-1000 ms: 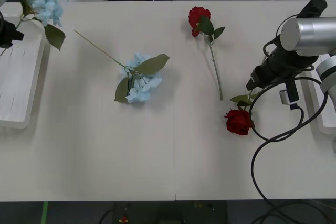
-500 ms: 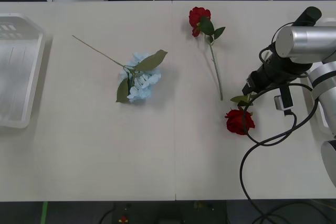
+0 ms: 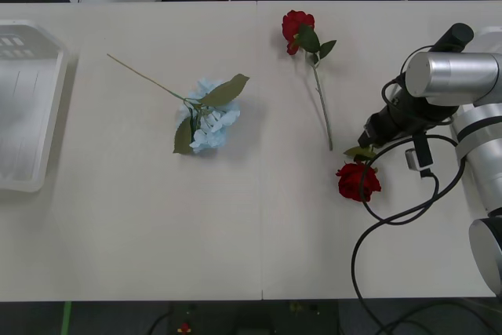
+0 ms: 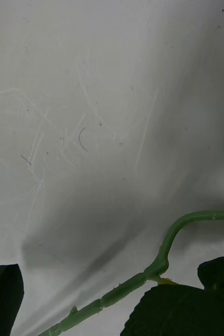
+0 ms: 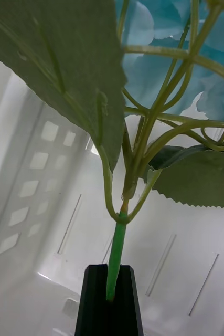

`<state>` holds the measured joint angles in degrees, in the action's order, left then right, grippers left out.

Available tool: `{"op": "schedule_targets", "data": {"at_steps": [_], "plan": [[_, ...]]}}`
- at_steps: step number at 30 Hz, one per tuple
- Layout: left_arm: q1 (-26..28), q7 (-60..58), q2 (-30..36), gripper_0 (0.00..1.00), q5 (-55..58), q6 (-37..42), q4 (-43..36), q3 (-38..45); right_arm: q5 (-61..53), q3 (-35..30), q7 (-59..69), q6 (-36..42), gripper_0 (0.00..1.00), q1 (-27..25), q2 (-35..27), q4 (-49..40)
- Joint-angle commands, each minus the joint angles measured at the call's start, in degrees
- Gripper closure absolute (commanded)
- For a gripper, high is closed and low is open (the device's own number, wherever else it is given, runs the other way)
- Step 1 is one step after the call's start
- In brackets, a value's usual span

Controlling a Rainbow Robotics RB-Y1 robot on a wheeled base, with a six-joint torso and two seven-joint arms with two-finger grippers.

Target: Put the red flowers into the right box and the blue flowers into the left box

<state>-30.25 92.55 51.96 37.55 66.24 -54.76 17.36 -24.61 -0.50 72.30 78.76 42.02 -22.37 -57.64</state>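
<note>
The left gripper [image 5: 110,310] was closed tight on the green stem of a blue flower [image 5: 159,100]. Its 2 black fingers [image 5: 93,304] pinched the stem between them. The pale blue petals and big green leaves stood up from the fingers. Behind this flower was the white floor of the left box [image 5: 43,210], with its small square holes and thin slots.

In the front view, the left box [image 3: 27,107] sat at the left edge of the table [image 3: 251,233]. A second blue flower [image 3: 208,119] lay flat on the table, well apart from that box. Its thin stem pointed up and left.

The right gripper [image 3: 370,140] was low over the table on the right side. It was by the stem and leaves of the near red flower [image 3: 358,181]. That red bloom lay on the table just beside the gripper. In the right wrist view, a green stem [image 4: 143,278] and dark leaves [image 4: 190,310] were close to the camera, above the white table. 1 black finger [image 4: 4,296] showed at a corner. I could not tell if this gripper was open or closed.

Another red flower [image 3: 297,29] lay near the far edge of the table. Its long stem ran down toward the right gripper.
</note>
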Motion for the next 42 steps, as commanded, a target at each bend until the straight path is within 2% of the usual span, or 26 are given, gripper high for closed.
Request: {"op": "schedule_targets", "data": {"at_steps": [1,2,3,4,6,8,13,17,18,19,20,21,23,24,25,27,36,42], "plan": [[0.37,0.88,-1.34,0.99,-0.99,-0.85,-1.84,-0.84,1.05,-1.7,-2.07,-0.53,0.0,-0.54,1.81,-0.63],[0.37,1.06,-1.34,0.87,-1.16,-1.12,-1.84,-1.54,1.32,-1.79,-2.07,-0.62,0.0,-0.62,1.89,-0.63],[0.37,1.15,-1.34,0.59,-1.16,-1.56,-1.75,-2.42,1.49,-1.87,-2.16,-0.62,0.0,-0.62,2.07,-0.63],[0.37,1.41,-1.42,0.37,-1.16,-2.08,-1.75,-3.04,1.58,-1.87,-2.42,-0.8,0.0,-0.62,2.16,-0.63],[0.37,2.9,-1.34,0.07,-1.16,-3.05,-1.84,-3.65,1.84,-1.96,-2.51,-0.89,0.0,-0.71,2.33,-0.63],[0.46,6.86,-1.34,0.0,-1.25,-3.84,-2.36,-3.65,2.02,-2.22,-2.6,-0.89,0.0,-0.8,2.51,-0.63],[0.46,17.32,-1.34,0.0,-0.72,-2.35,-8.96,-3.48,2.46,-2.49,-2.95,-1.59,0.0,-1.06,2.86,-0.63],[0.46,27.25,-0.9,0.0,-0.02,3.98,-19.06,-3.48,2.72,-2.75,-3.04,-1.59,0.03,-1.06,3.04,-0.63],[0.46,30.41,-0.81,0.0,0.24,6.71,-22.32,-3.39,2.72,-2.75,-3.04,-1.59,0.13,-1.06,3.04,-0.63],[0.46,33.67,-0.55,0.0,0.68,9.25,-25.3,-3.21,2.72,-2.93,-3.13,-1.59,0.28,-1.06,3.13,-0.63],[0.46,35.34,-0.55,0.0,0.86,10.4,-26.89,-3.04,2.72,-2.84,-3.13,-1.59,0.35,-1.06,3.04,-0.71],[0.46,38.41,-0.55,0.0,2.0,12.24,-29.43,-2.77,2.81,-2.93,-3.13,-1.59,0.52,-1.06,3.13,-0.63],[0.46,44.92,-0.55,0.0,4.02,13.91,-32.07,-1.98,2.81,-2.93,-3.21,-1.59,0.7,-1.06,3.3,-0.63],[0.37,51.95,-0.55,0.0,5.78,14.44,-33.57,-1.45,2.72,-2.93,-3.3,-1.59,0.82,-1.06,3.3,-0.63],[0.37,55.81,-0.55,0.0,6.92,14.44,-34.18,-1.19,2.81,-2.93,-3.21,-1.59,0.86,-1.06,3.3,-0.63],[0.37,62.45,-0.55,0.0,8.86,14.35,-35.15,-0.66,2.81,-2.93,-3.3,-1.59,0.89,-1.06,3.3,-0.63],[0.28,62.45,-0.81,0.0,20.11,14.35,-37.7,-0.93,2.81,-3.02,-5.24,-3.08,0.93,-0.98,3.39,2.19],[-1.74,62.45,-2.22,0.0,21.78,12.68,-39.19,-6.02,2.46,-3.54,-7.35,-2.73,0.99,-0.8,3.39,2.54]]}}
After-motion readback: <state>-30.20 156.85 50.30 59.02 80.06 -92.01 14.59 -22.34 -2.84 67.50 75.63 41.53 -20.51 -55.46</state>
